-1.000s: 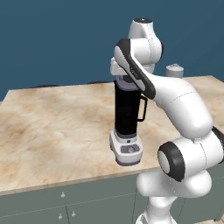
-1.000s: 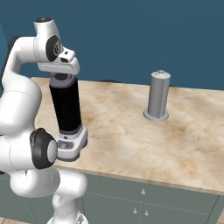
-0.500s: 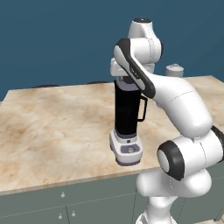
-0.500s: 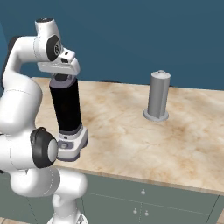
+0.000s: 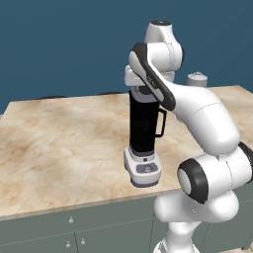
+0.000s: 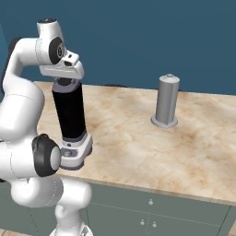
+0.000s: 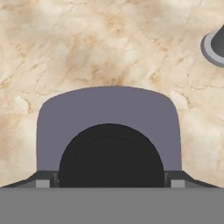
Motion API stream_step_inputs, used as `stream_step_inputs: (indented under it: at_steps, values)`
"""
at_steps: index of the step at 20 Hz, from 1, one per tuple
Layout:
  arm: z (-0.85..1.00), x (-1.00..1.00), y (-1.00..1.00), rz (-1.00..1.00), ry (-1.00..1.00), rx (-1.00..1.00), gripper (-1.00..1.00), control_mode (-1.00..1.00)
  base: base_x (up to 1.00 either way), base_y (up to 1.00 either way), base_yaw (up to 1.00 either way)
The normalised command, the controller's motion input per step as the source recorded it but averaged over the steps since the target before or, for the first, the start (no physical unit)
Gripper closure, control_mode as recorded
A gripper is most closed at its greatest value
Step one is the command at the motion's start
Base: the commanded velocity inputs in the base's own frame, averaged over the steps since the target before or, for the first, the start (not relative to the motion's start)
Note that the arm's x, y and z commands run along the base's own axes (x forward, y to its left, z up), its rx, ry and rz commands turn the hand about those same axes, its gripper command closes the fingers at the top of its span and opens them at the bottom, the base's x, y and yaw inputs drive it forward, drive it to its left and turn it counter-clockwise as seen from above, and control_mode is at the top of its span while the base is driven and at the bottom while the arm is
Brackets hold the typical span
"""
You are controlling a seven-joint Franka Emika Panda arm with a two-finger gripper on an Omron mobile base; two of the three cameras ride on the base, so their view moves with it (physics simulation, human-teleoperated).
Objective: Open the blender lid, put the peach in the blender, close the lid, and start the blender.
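The bench carries the blender near its front edge. A grey cylinder stands well apart, at two o'clock from the blender. My hand sits right above the lid, which is on the jar. I cannot tell if my fingers are open or closed.

A beige marbled counter tops grey-green cabinets before a dark blue wall.

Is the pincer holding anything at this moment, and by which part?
Cannot be told. The pincer sits right over the blender lid, straddling its round black knob, but the fingertips are hidden, so a grip cannot be confirmed.
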Motion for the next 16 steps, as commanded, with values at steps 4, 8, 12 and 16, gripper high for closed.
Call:
stream_step_inputs:
  at_steps: [4,8,12,16]
  values:
    - [0.18,0.0,0.0,-0.04,0.2,0.0,1.0,-1.0,0.0,0.0,0.0]
    - [0.11,0.06,0.0,-0.05,0.21,-0.01,1.0,-1.0,0.0,0.0,0.0]
    - [0.0,0.04,0.0,-0.04,0.1,-0.02,1.0,-1.0,0.0,0.0,0.0]
    - [0.0,-0.01,0.0,-0.01,0.0,0.0,1.0,-1.0,0.0,0.0,0.0]
